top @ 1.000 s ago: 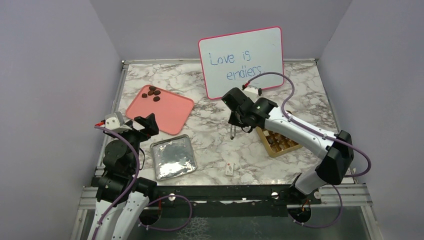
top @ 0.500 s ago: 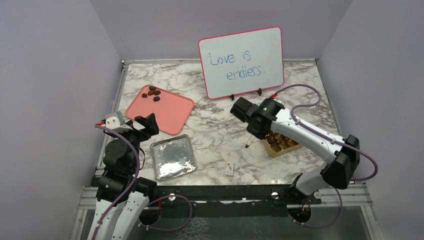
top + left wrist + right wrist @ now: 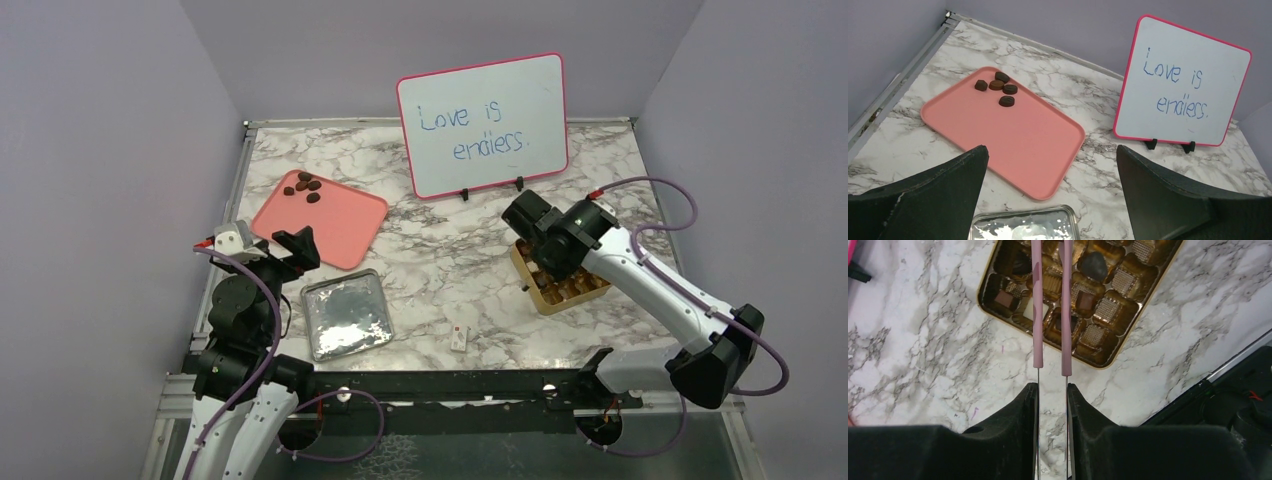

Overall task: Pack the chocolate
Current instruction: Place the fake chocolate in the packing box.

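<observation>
Five chocolates sit clustered at the far corner of a pink tray on the marble table. More lie in the cells of a gold box on the right side, well apart from the tray. The right gripper hangs over that box, its fingers pressed together on the tweezers. The tweezers' two pink arms cross the cells in the wrist view and run off the top edge, so whether the tips hold anything cannot be told. From above, the right wrist hides the box's far right corner. The left gripper hovers near its own base with fingers spread wide and nothing between them, above the near edge of the tray and a foil-lined lid. A small white tag lies at the table's near edge. A pink-framed whiteboard reading "Love is endless." stands at the back.
</observation>
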You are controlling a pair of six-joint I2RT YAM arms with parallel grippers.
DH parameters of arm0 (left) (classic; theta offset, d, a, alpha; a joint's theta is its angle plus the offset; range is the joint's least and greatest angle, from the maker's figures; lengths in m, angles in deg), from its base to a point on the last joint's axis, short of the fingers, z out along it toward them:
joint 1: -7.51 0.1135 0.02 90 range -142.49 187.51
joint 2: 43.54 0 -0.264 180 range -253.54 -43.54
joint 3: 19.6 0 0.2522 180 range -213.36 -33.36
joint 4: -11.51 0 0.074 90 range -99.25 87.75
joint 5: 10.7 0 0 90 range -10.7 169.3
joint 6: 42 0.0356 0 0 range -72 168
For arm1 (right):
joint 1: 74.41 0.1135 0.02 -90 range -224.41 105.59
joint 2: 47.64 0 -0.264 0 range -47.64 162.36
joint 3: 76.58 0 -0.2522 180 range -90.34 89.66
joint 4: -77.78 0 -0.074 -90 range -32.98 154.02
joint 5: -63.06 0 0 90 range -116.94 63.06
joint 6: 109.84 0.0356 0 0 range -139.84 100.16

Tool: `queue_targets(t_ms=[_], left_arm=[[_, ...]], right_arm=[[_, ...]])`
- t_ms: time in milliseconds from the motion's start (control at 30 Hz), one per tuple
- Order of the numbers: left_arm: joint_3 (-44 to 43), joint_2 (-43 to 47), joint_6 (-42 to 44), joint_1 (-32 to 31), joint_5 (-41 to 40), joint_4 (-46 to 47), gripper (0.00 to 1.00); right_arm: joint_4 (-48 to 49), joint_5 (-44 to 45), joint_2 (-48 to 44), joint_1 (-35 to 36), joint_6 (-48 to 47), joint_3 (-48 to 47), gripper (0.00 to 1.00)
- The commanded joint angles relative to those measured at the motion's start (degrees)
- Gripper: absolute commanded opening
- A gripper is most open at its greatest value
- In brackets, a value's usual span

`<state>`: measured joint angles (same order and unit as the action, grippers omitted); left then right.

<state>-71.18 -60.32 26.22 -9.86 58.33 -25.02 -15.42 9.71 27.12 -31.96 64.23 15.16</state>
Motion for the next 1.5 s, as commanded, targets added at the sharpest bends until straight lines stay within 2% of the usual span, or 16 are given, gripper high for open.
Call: queue_targets(t_ms=[0, 167, 500, 833, 1200, 1467], left_arm=[[-0.64, -0.21, 0.60, -0.13, 1.97, 1.75, 0.99], [-0.11, 0.38, 1.38, -0.79, 1.64, 2.68, 0.99], [0.48, 0.86, 2.24, -3.20, 0.55, 3.80, 0.99], [0.82, 2.17, 2.53, -5.27, -0.83, 4.31, 0.99], [0.99, 2.55, 2.49, -5.93, -0.62, 4.63, 0.99], [1.19, 3.00, 2.87, -6.67, -0.38, 5.24, 0.99]], right_arm=[[-1.75, 2.56, -1.45, -3.76, -1.27, 2.80, 0.27], [-1.71, 1.59, -2.17, -8.11, -1.23, 6.03, 0.28], [-1.68, -1.78, -1.13, -9.30, 1.42, 10.94, 0.28], [-1.69, -1.54, -2.90, -11.43, 2.99, 14.52, 0.28], [-1.68, -2.57, -1.22, -11.87, 3.35, 14.68, 0.32], [-1.71, -3.68, -3.55, -11.91, 2.95, 13.62, 0.35]])
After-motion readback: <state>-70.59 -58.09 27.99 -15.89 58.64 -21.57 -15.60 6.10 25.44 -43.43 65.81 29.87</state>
